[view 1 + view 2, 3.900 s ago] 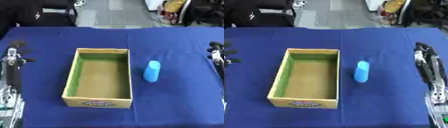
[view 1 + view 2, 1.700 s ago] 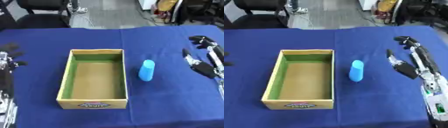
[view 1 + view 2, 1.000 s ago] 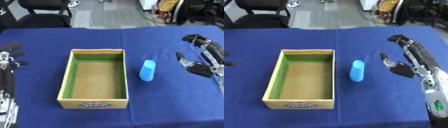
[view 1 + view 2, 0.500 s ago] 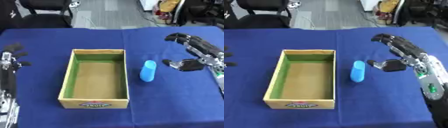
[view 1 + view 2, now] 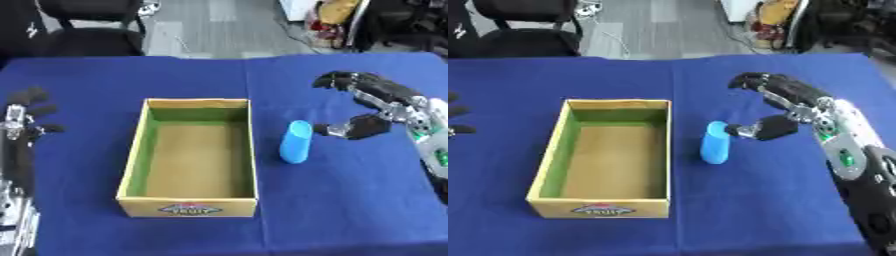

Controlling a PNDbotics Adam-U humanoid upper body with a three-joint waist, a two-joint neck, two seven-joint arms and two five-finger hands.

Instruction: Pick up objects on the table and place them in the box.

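Blue-clothed desk (image 5: pixel 219 75) holds an upright blue cylinder (image 5: pixel 295 142) just right of the box (image 5: pixel 190 155); right hand (image 5: pixel 374 105), fingers spread, could topple it.

Left hand (image 5: pixel 24 107): arm cut off by the left edge. Right hand (image 5: pixel 785 112): forearm cut off lower right. Box (image 5: pixel 133 165): front label print too blurred to read.

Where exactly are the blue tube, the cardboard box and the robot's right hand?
blue tube (image 5: pixel 295 142), left eye view, middle of its side.
cardboard box (image 5: pixel 187 206), left eye view, front wall above the label.
right hand (image 5: pixel 794 111), right eye view, on the palm behind the open fingers.
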